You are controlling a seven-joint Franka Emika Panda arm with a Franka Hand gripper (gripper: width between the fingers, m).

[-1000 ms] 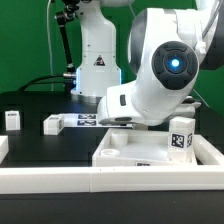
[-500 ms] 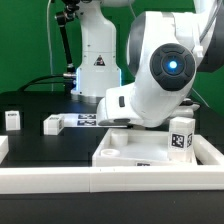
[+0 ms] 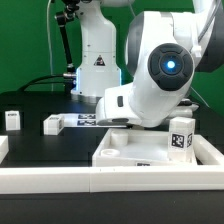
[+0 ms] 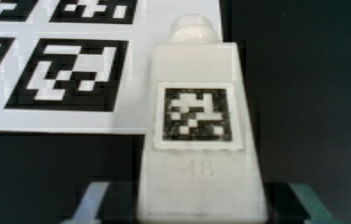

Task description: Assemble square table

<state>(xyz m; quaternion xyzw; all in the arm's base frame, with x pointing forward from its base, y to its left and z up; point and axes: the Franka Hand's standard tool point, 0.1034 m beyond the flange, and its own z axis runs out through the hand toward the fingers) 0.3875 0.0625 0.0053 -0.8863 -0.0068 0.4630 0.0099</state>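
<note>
The square table top (image 3: pixel 120 150), a white slab with a raised rim and a tag on its edge, lies at the front. One white tagged leg (image 3: pixel 181 132) stands upright at its right end. Two more legs (image 3: pixel 13 119) (image 3: pixel 53 124) sit on the black surface at the exterior view's left. In the wrist view a fourth leg (image 4: pixel 198 110) lies flat beside the marker board (image 4: pixel 47 60). My gripper (image 4: pixel 200 200) straddles this leg's near end, one finger (image 4: pixel 97 200) on each side with its black pad closed on the leg. In the exterior view the arm hides the gripper.
The marker board (image 3: pixel 88 120) lies on the black table behind the slab. A long white rail (image 3: pixel 60 182) borders the front edge. The robot base (image 3: pixel 97 60) stands at the back, in front of a green backdrop.
</note>
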